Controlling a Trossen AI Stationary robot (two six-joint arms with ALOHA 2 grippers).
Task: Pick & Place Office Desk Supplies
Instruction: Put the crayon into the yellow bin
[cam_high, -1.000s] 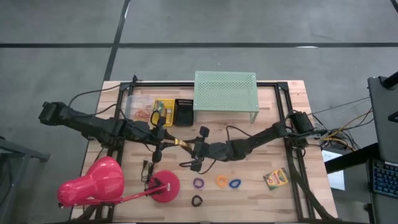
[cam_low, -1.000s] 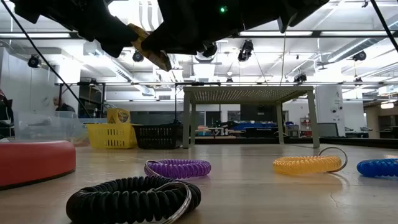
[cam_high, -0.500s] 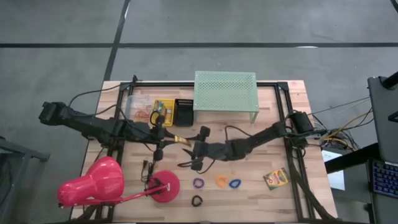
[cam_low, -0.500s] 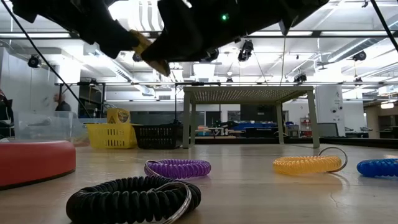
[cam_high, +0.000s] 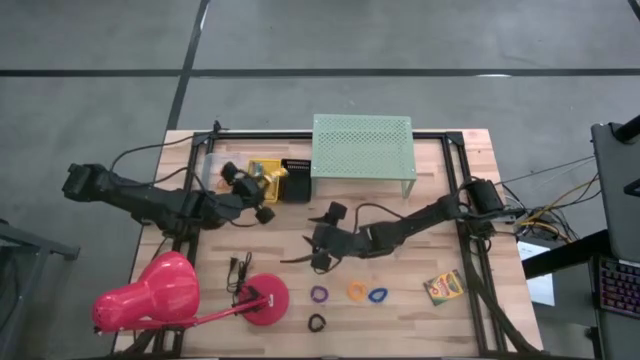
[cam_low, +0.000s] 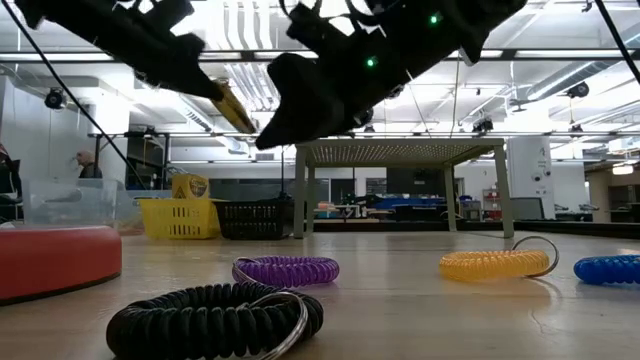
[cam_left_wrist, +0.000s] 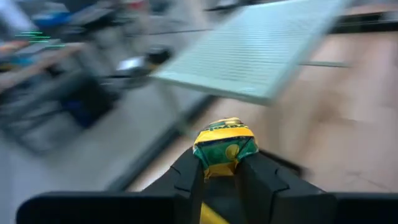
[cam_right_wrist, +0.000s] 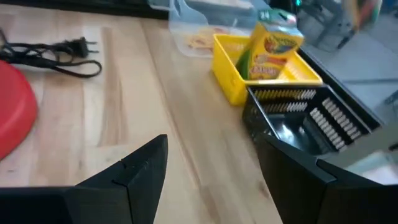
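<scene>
A yellow-and-green crayon box (cam_left_wrist: 224, 148) sticks out from between the fingers of my left gripper (cam_high: 260, 193), in the air near the yellow bin (cam_right_wrist: 231, 68) at the table's far left. In the low view the box (cam_low: 232, 105) shows high above the table. My right gripper (cam_right_wrist: 211, 149) stands open over mid-table (cam_high: 306, 248), touching nothing. A crayon box (cam_right_wrist: 273, 46) shows upright at the yellow bin. Purple (cam_high: 319, 294), orange (cam_high: 356, 291), blue (cam_high: 377, 295) and black (cam_high: 316, 322) ring loops lie flat near the front edge. Another crayon box (cam_high: 444, 287) lies flat at the front right. My left gripper pinches the crayon box between its two fingers (cam_left_wrist: 186, 180), one on each side. The box's printed end (cam_left_wrist: 225, 138) juts past the fingertips. The fingers reach nearly level toward the table's far side. The box is lifted clear of the table.
The mint-green shelf (cam_high: 363, 145) stands at the far edge, with a black bin (cam_high: 296, 180) and a clear container (cam_high: 222, 175) beside the yellow bin. The pink lamp (cam_high: 160, 295) and its red base (cam_high: 265, 300) fill the front left. A plug cord (cam_right_wrist: 56, 56) lies nearby.
Both grippers met at the crayon box over mid-table. My right gripper has opened, let go of it and sunk a little. My left gripper has swung round with the box toward the far edge and the yellow bin, still shut on it.
</scene>
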